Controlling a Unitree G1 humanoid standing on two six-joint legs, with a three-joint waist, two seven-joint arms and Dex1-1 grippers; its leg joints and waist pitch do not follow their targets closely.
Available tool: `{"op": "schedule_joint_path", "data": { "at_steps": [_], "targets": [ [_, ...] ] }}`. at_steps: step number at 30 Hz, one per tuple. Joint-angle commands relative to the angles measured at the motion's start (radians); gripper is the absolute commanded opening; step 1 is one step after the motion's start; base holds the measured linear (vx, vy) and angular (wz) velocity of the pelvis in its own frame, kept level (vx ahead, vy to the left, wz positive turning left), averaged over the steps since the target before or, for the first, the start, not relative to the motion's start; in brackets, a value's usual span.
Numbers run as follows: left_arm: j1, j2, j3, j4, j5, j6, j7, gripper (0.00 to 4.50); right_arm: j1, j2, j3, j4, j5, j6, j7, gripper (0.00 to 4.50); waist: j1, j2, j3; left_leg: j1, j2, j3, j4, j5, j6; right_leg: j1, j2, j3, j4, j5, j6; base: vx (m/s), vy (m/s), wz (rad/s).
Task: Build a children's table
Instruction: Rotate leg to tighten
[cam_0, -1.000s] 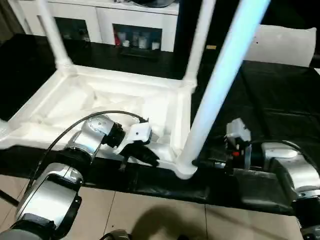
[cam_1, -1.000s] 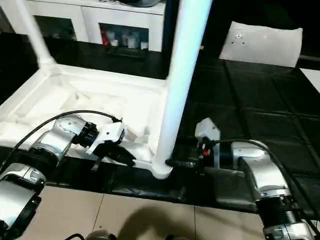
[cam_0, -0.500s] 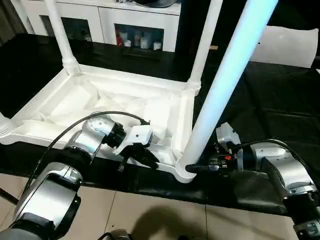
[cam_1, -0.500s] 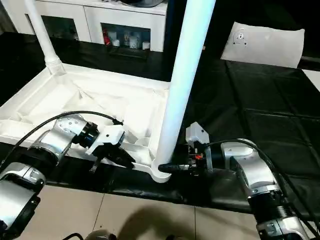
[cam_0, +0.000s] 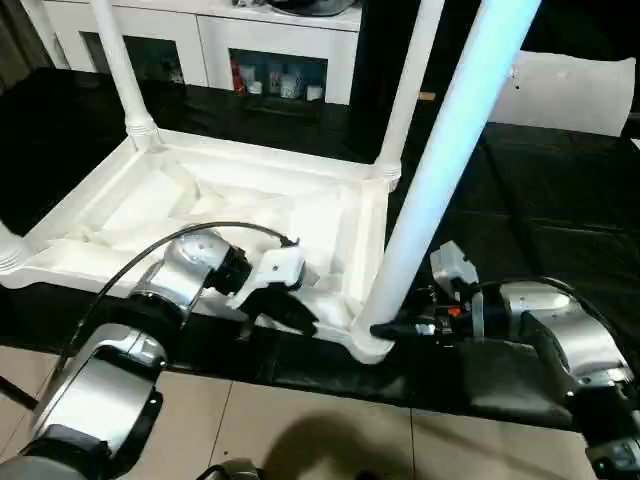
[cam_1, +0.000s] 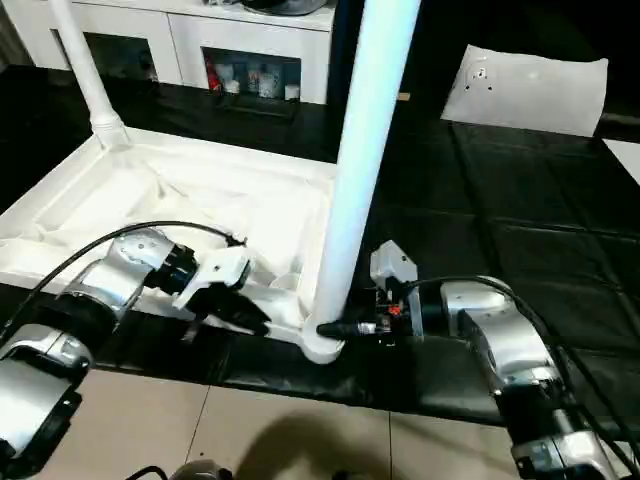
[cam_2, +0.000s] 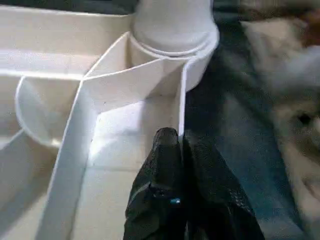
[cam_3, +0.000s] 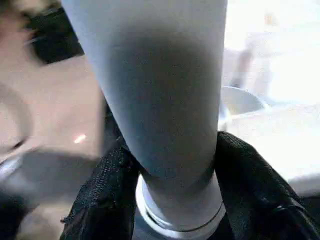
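The white tabletop (cam_0: 250, 165) lies upside down on the black table, ribbed underside up. Legs stand in its far-left socket (cam_0: 120, 70) and far-right socket (cam_0: 405, 90). A third long white leg (cam_0: 440, 170) rises from the near-right corner socket (cam_0: 368, 345). My right gripper (cam_0: 385, 328) is shut on this leg just above the socket, one black finger (cam_3: 107, 190) on each side. My left gripper (cam_0: 305, 322) is shut on the tabletop's thin front rim (cam_2: 181, 100), a short way left of that corner.
White glass-door cabinets (cam_0: 270, 60) line the back. A flat white sheet (cam_0: 570, 90) lies on the black table cover (cam_0: 540, 220) at the back right. Tiled floor (cam_0: 300, 430) runs below the table's near edge. A black cable (cam_0: 130, 265) loops over my left forearm.
My right gripper has moved in to the near-right leg's base and its fingers have narrowed onto it. The left gripper keeps its pinch on the rim.
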Motion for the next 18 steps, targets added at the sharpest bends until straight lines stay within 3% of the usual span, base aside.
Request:
{"op": "schedule_joint_path", "data": {
  "at_steps": [1,2,5,6,8,10,11,12,13,14,15,16,17,18],
  "targets": [
    [-0.039,-0.127,0.023,0.009,-0.021,0.076,0.202,0.0,0.005,0.132,0.044,-0.014,-0.011,0.058,-0.173,1.92,-0.013,-0.007,-0.056,0.009,0.03,-0.011,-0.072,-0.258,0.005,0.043,-0.072,0.046,-0.1,-0.578,-0.093,0.0,0.0,0.0],
    [-0.049,-0.156,0.036,0.021,-0.023,0.098,0.266,0.0,-0.001,0.183,0.028,-0.007,-0.012,0.083,-0.249,1.92,-0.02,-0.009,-0.055,0.011,0.024,-0.015,-0.072,-0.27,-0.003,0.042,-0.071,0.04,-0.112,-0.642,-0.055,0.0,0.0,0.0],
    [-0.064,-0.192,0.05,0.038,-0.022,0.119,0.342,0.0,-0.014,0.245,0.013,0.011,-0.027,0.092,-0.346,1.92,-0.045,-0.005,-0.054,0.011,0.023,-0.023,-0.072,-0.321,-0.003,0.044,-0.069,0.016,-0.134,-0.693,-0.008,0.0,0.0,0.0],
    [-0.076,-0.217,0.06,0.049,-0.02,0.132,0.395,0.0,-0.026,0.286,0.005,0.029,-0.045,0.098,-0.417,1.91,-0.049,-0.002,-0.053,0.016,0.024,-0.025,-0.072,-0.338,0.001,0.043,-0.071,0.013,-0.14,-0.695,-0.003,0.0,0.0,0.0],
    [-0.105,-0.277,0.091,0.072,-0.024,0.167,0.525,0.0,-0.062,0.383,-0.023,0.069,-0.082,0.128,-0.6,1.91,-0.082,0.007,-0.046,0.025,0.031,-0.034,-0.074,-0.422,-0.004,0.04,-0.064,-0.012,-0.155,-0.689,-0.005,0.0,0.0,0.0],
    [-0.116,-0.301,0.108,0.078,-0.026,0.185,0.58,0.0,-0.081,0.428,-0.043,0.086,-0.09,0.142,-0.684,1.91,-0.099,0.015,-0.048,0.033,0.037,-0.043,-0.075,-0.481,-0.007,0.051,-0.064,-0.035,-0.166,-0.676,0.009,-0.015,0.028,-0.06],
    [-0.121,-0.315,0.117,0.079,-0.025,0.194,0.613,0.0,-0.089,0.458,-0.058,0.088,-0.086,0.141,-0.718,1.91,-0.107,0.036,-0.047,0.013,0.073,-0.063,-0.11,-0.579,0.0,0.091,-0.065,-0.033,-0.13,-0.55,0.007,-0.031,0.055,-0.11],
    [-0.123,-0.328,0.121,0.076,-0.023,0.2,0.636,0.0,-0.094,0.483,-0.067,0.087,-0.085,0.131,-0.74,1.91,-0.109,0.039,-0.044,0.009,0.088,-0.065,-0.128,-0.627,-0.004,0.094,-0.061,-0.02,-0.102,-0.472,-0.012,-0.027,0.053,-0.06],
    [-0.124,-0.335,0.124,0.075,-0.022,0.204,0.65,0.0,-0.097,0.498,-0.073,0.087,-0.084,0.124,-0.754,1.91,-0.112,0.035,-0.04,0.016,0.09,-0.061,-0.145,-0.693,-0.022,0.082,-0.058,0.003,-0.074,-0.37,-0.055,0.0,0.0,0.0],
    [-0.125,-0.342,0.126,0.073,-0.018,0.207,0.662,0.0,-0.098,0.511,-0.076,0.084,-0.087,0.119,-0.767,1.91,-0.116,0.01,-0.038,0.049,0.042,-0.041,-0.104,-0.66,-0.026,0.041,-0.07,0.001,-0.133,-0.536,-0.053,0.0,0.0,0.0],
    [-0.121,-0.343,0.122,0.066,-0.014,0.203,0.655,0.0,-0.096,0.513,-0.074,0.08,-0.092,0.11,-0.767,2.26,-0.113,-0.004,-0.037,0.064,0.014,-0.031,-0.073,-0.581,-0.015,0.023,-0.081,-0.011,-0.166,-0.675,-0.028,0.0,0.0,0.0],
    [-0.114,-0.34,0.115,0.057,-0.01,0.201,0.641,0.0,-0.091,0.509,-0.074,0.075,-0.094,0.097,-0.767,2.47,-0.108,-0.009,-0.036,0.071,-0.009,-0.021,-0.043,-0.484,-0.001,0.016,-0.09,-0.025,-0.195,-0.781,0.002,0.0,0.0,0.0],
    [-0.108,-0.336,0.11,0.05,-0.007,0.199,0.63,0.0,-0.087,0.506,-0.074,0.071,-0.094,0.089,-0.766,2.61,-0.099,0.006,-0.043,0.036,-0.003,-0.026,-0.047,-0.343,0.035,0.064,-0.103,-0.046,-0.199,-0.813,0.071,0.0,0.0,0.0],
    [-0.093,-0.32,0.098,0.036,0.001,0.179,0.595,0.0,-0.073,0.49,-0.077,0.058,-0.092,0.077,-0.744,2.61,-0.102,0.009,-0.047,0.021,0.012,-0.034,-0.061,-0.336,0.035,0.073,-0.102,-0.043,-0.188,-0.754,0.064,0.055,0.016,-0.12]
  ]
}}
